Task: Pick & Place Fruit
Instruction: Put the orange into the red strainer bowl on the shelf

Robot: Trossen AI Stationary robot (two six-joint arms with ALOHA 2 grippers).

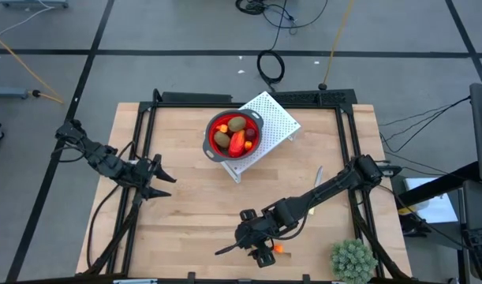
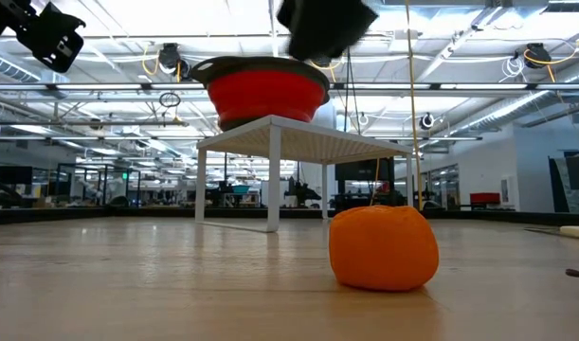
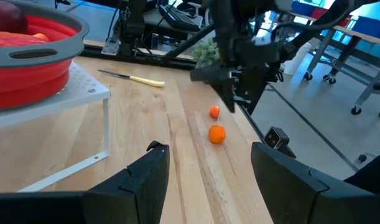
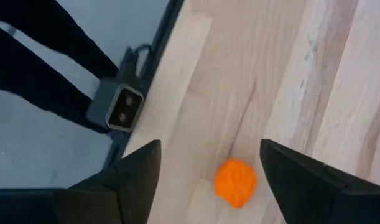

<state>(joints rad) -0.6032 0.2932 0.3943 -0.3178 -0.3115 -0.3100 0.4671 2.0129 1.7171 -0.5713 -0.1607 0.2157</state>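
Right wrist view shows the right hand [image 4: 205,171] spread wide, empty, over a small orange fruit [image 4: 236,182] lying on the table [image 4: 301,74] between its fingers. Several fruits already fill the red bowl [image 1: 233,136]; left hand [image 1: 156,181] waits open.

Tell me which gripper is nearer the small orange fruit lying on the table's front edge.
Right. The right gripper hangs open directly over the orange fruit, fingers either side of it. The left gripper waits open far across the table, near its left edge.
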